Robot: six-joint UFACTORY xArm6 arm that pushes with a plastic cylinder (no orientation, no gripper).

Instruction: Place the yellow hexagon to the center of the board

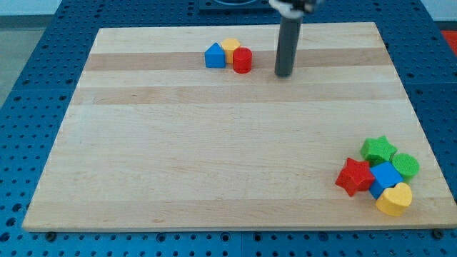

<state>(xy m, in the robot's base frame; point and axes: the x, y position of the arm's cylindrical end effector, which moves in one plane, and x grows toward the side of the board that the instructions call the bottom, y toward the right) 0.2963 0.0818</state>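
Observation:
The yellow hexagon (230,46) sits near the view's top, left of the middle, on the wooden board (214,143). It is partly hidden behind a blue block with a pointed top (214,56) on its left and a red cylinder (242,61) on its right; all three touch. My tip (284,74) moves low over the board to the right of this group, about a block's width from the red cylinder and touching none of them.
At the view's bottom right lies a cluster: a red star (355,177), a green star (378,150), a green round block (405,165), a blue block (386,176) and a yellow heart-like block (394,199). A blue perforated table (28,107) surrounds the board.

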